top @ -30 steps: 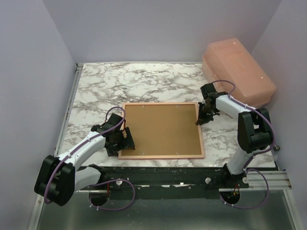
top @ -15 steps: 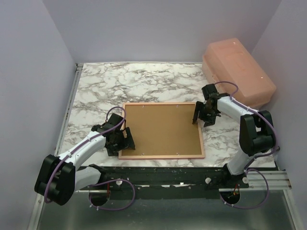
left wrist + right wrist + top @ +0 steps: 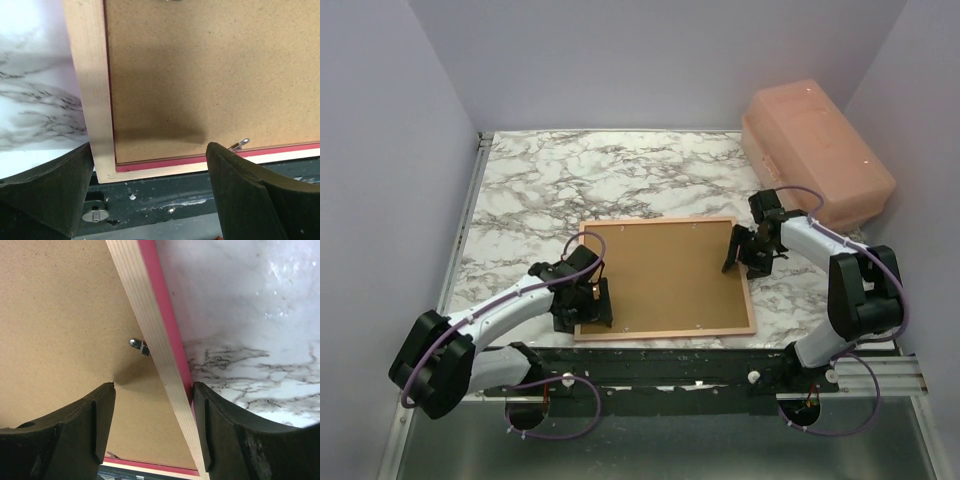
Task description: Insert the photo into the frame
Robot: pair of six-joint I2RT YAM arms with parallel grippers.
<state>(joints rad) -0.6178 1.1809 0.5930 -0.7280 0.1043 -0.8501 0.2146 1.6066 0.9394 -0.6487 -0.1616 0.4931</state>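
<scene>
Frame [image 3: 92,90] lies pink face down on the table [image 3: 620,170], long axis left-right. I've my left claw [image 3: 149,150] gaping, empty, at its near-left corner; right claw [image 3: 152,387] open astride its right edge.

- Your right gripper [image 3: 735,255] has gone from closed to partly open, its jaws now straddling the right edge of the frame [image 3: 660,222].
- The frame has slid slightly rightward and toward you, twisting a little.
- Your left gripper [image 3: 592,305] has moved in over the frame's near-left corner.
</scene>
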